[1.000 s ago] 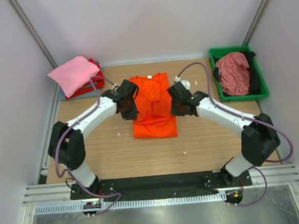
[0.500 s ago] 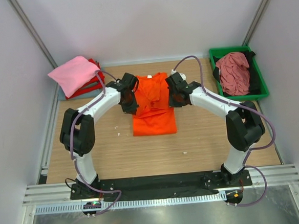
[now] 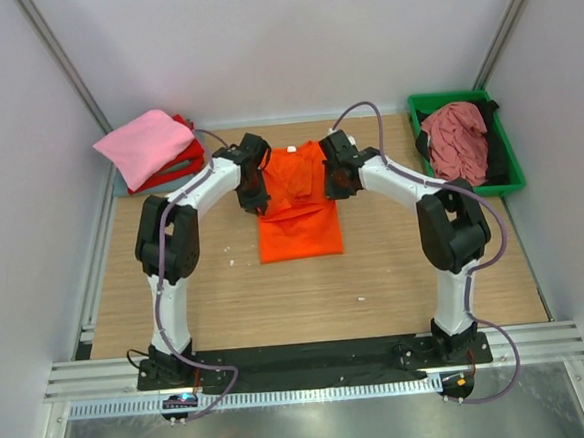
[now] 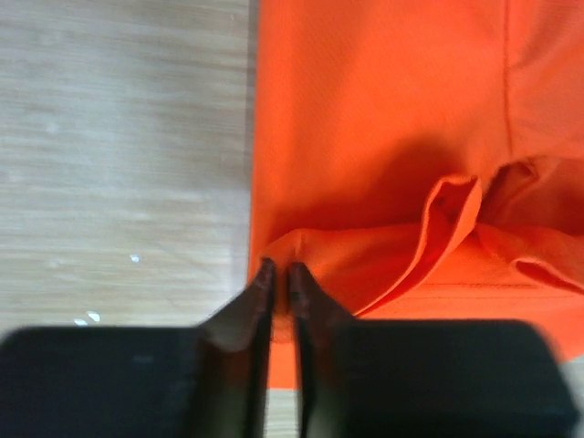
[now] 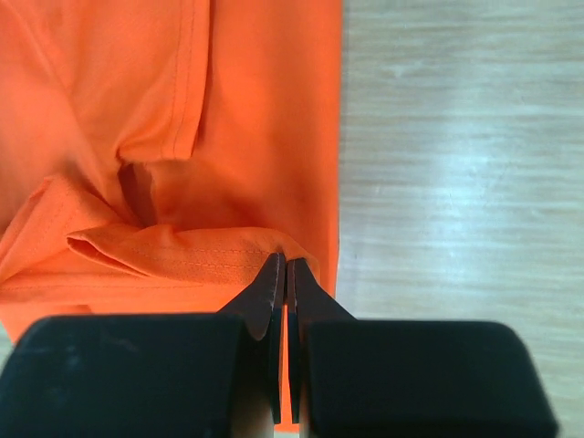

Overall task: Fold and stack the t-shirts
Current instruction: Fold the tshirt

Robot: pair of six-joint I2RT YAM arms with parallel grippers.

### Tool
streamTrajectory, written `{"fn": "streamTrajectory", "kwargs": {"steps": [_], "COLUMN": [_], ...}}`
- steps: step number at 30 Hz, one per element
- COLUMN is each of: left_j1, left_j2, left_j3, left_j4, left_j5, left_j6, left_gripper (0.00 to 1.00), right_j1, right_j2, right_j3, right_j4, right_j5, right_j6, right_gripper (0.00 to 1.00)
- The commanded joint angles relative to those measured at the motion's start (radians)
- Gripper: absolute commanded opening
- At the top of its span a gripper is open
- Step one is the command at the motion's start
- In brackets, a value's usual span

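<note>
Fingers of your left claw stand pressed together on a raised fold at the left border of the bright orange cloth t-shirt, with only a thin layer of cloth between the tips. Your right claw is clamped in the same way, its tips closed on a stitched hem that is turned up at the garment's right border. In both wrist views the cloth just beyond the tips is rucked into loose ridges, while the part further off lies flat.

From above, you have the two claws level with each other, one on each side of the orange garment's upper half. The garment lies as a narrow strip on the wooden tabletop, roughly midway between the side walls. Its collar points to the far wall and its lower edge lies flat toward the arm bases. The stretch between the claws is bunched.

At the far left corner a light pink t-shirt tops a pile, with a red t-shirt showing beneath it. At the far right corner a green plastic tray holds a crumpled dusty rose t-shirt, with black cloth at its edges. Both lots are well apart from the claws.
</note>
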Motion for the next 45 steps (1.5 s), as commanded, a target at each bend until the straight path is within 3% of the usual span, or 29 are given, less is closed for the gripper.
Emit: {"fn": "streamTrajectory", "kwargs": {"steps": [1, 2, 3, 6, 8, 9, 13, 16, 20, 23, 27, 32, 39, 45], "left_j1": [0.029, 0.041, 0.047, 0.075, 0.09, 0.093, 0.095, 0.092, 0.054, 0.003, -0.054, -0.12, -0.134, -0.094], "left_j2": [0.043, 0.072, 0.088, 0.147, 0.157, 0.143, 0.018, -0.123, -0.268, -0.312, -0.294, -0.201, -0.009, 0.178], "left_j3": [0.073, 0.124, 0.168, 0.364, 0.458, 0.516, 0.5, 0.325, 0.043, -0.11, -0.215, -0.194, -0.046, 0.274], "left_j4": [-0.025, -0.039, -0.056, -0.167, -0.248, -0.261, -0.271, -0.197, -0.032, 0.039, 0.103, 0.13, 0.111, -0.016], "left_j5": [-0.004, -0.004, -0.004, -0.014, -0.023, -0.037, -0.082, -0.06, -0.002, 0.004, 0.004, -0.02, -0.092, -0.166], "left_j6": [0.038, 0.052, 0.06, 0.078, 0.08, 0.083, 0.069, 0.049, 0.037, 0.02, -0.011, -0.028, -0.019, 0.041], "left_gripper": [0.19, 0.25, 0.33, 0.48, 0.52, 0.59, 0.67, 0.63, 0.57, 0.52, 0.48, 0.46, 0.46, 0.46], "right_j1": [-0.027, -0.031, -0.036, -0.06, -0.077, -0.083, -0.113, -0.113, -0.105, -0.085, -0.064, -0.053, -0.051, -0.053], "right_j2": [0.056, 0.076, 0.111, 0.177, 0.194, 0.194, 0.073, -0.087, -0.215, -0.24, -0.239, -0.254, -0.32, -0.383], "right_j3": [0.098, 0.123, 0.184, 0.345, 0.431, 0.5, 0.487, 0.293, 0.026, -0.088, -0.172, -0.211, -0.274, -0.283], "right_j4": [0.013, 0.006, -0.019, -0.081, -0.126, -0.169, -0.195, -0.11, 0.059, 0.095, 0.102, 0.104, 0.076, 0.024], "right_j5": [-0.007, -0.001, -0.001, -0.008, -0.011, -0.002, -0.014, -0.114, -0.323, -0.349, -0.344, -0.318, -0.281, -0.226], "right_j6": [-0.027, -0.036, -0.044, -0.086, -0.111, -0.128, -0.12, -0.085, -0.016, 0.005, 0.016, 0.019, -0.001, -0.03], "right_gripper": [0.02, 0.07, 0.31, 0.69, 0.74, 0.76, 0.77, 0.75, 0.59, 0.5, 0.5, 0.53, 0.54, 0.56]}}
